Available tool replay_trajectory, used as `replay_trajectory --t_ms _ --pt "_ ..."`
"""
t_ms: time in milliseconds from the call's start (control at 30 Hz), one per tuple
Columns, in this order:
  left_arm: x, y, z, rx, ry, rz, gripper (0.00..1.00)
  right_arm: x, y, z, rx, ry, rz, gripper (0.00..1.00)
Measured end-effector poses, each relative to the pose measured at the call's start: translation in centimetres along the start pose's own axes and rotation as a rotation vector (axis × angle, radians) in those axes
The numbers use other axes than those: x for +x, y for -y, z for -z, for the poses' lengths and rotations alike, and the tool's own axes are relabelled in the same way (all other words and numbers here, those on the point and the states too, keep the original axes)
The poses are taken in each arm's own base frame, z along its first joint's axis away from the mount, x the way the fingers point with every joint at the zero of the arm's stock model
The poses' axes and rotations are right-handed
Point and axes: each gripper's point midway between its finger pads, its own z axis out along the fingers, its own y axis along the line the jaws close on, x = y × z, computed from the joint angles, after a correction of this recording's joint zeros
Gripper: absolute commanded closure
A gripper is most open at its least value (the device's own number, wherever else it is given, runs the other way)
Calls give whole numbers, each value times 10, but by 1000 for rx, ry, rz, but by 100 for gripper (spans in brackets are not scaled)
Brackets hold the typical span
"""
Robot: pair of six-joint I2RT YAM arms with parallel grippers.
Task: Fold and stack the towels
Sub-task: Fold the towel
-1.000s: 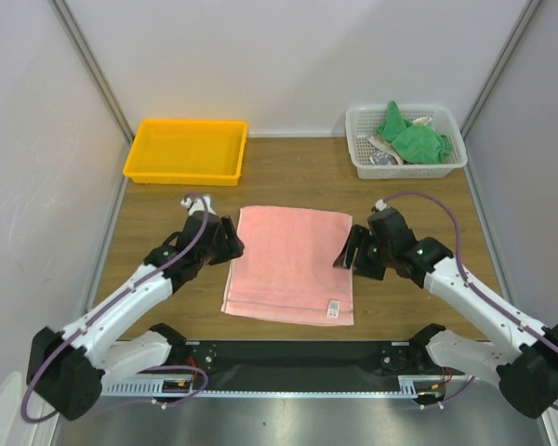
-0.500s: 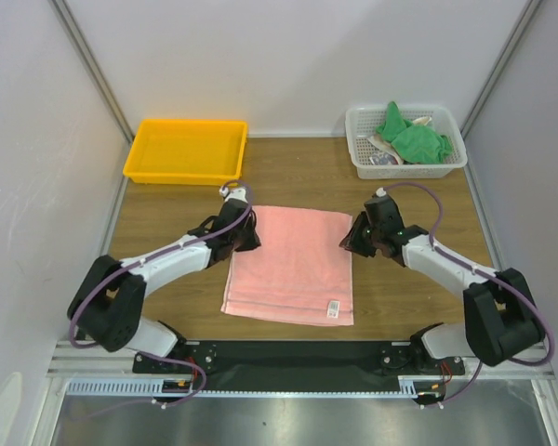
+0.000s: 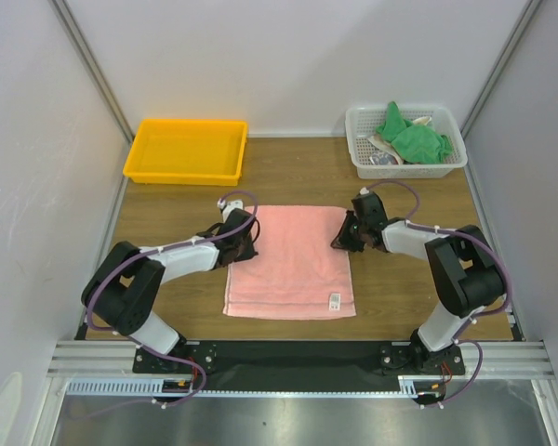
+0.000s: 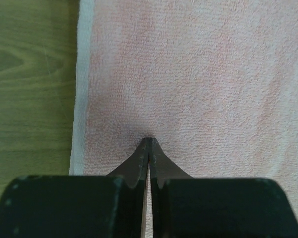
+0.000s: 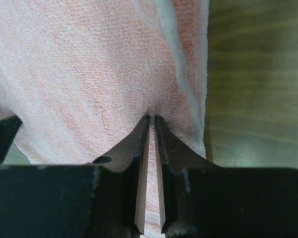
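Observation:
A pink towel [image 3: 288, 265] lies spread flat on the wooden table, a small white label [image 3: 334, 299] near its front right corner. My left gripper [image 3: 249, 243] sits low at the towel's far left edge, its jaws pressed together, the pink cloth [image 4: 198, 74] lying smooth beneath the tips [image 4: 149, 141]. At the far right edge my right gripper [image 3: 342, 237] has its jaws nearly together, with pink cloth [image 5: 89, 64] puckered and caught between the tips [image 5: 152, 118]. More towels, green ones [image 3: 411, 139], lie crumpled in the white basket.
A white basket [image 3: 405, 170] stands at the back right with green cloth and other items inside. A yellow tray [image 3: 186, 149] sits at the back left. Grey walls close in the table on three sides.
Both arms reached down onto the towel's side edges. Both grippers went from open to shut, the right one pinching the cloth. The towel shifted slightly.

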Motion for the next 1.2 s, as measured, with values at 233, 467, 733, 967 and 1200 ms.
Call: replay_trajectory --t_ms 233,467,733,967,1200 --pt "5 -4 2 7 15 57 97 -23 -3 -11 -20 14 31 87" --pt "-1 -6 5 -16 22 26 89 -44 -7 -3 -20 15 114 79" --pt "-76 21 20 18 174 -29 87 -98 -26 25 -96 147 159 79" --pt "-94 8 4 31 174 -5 87 -125 -38 7 -189 148 168 87" --pt "-80 -2 -22 30 101 0 88 -111 -34 -23 -218 57 171 91"
